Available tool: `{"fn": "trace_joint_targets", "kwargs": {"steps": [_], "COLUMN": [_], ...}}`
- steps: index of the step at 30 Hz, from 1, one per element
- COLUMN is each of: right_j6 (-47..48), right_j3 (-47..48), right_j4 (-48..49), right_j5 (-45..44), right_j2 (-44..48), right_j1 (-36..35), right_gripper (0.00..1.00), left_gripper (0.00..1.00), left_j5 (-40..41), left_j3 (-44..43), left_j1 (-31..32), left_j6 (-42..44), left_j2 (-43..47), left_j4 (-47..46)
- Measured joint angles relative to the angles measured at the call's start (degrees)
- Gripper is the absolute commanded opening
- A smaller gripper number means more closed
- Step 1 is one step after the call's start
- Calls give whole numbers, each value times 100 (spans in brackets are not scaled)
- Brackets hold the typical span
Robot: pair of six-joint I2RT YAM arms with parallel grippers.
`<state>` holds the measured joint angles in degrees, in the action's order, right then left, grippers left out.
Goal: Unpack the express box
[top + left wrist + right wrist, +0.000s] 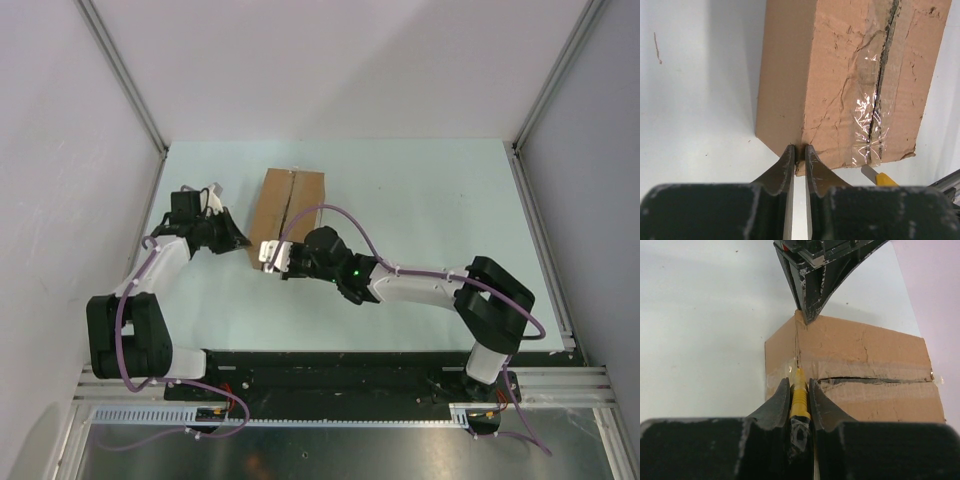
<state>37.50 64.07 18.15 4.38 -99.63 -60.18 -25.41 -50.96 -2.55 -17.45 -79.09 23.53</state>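
Two hands nearly closed: left hand [799, 148] pinches the box [840, 75] corner, right hand [799, 382] clamps the knife [799, 396] at the seam [865, 379]; I'd slice slowly along it, blade shallow.

Pale green desk [420, 200], matte, bounded by white walls [350, 60] on aluminium posts [120, 70]. Yellow knife [799, 392] raised off the desk surface, left of centre. Small dark scratch [657, 47] on the desk surface.

The express box [298, 195] is plain brown cardboard, creased, with clear glossy tape over a dark centre seam. Knife [799, 396] yellow. Desk [430, 210] pale greenish-white. Cables [128, 350] purple.
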Motion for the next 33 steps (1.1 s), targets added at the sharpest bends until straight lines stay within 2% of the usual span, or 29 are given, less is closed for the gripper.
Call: {"fn": "trace_joint_targets", "kwargs": {"steps": [33], "right_j6": [-61], "right_j3": [-402], "right_j4": [-466], "right_j5": [-24], "right_j2": [719], "right_j1": [337], "right_gripper": [0], "left_gripper": [0], "left_j5": [-55], "left_j3": [-48], "left_j1": [2], "left_j6": [9], "left_j2": [-46], "left_j4": [-24]}}
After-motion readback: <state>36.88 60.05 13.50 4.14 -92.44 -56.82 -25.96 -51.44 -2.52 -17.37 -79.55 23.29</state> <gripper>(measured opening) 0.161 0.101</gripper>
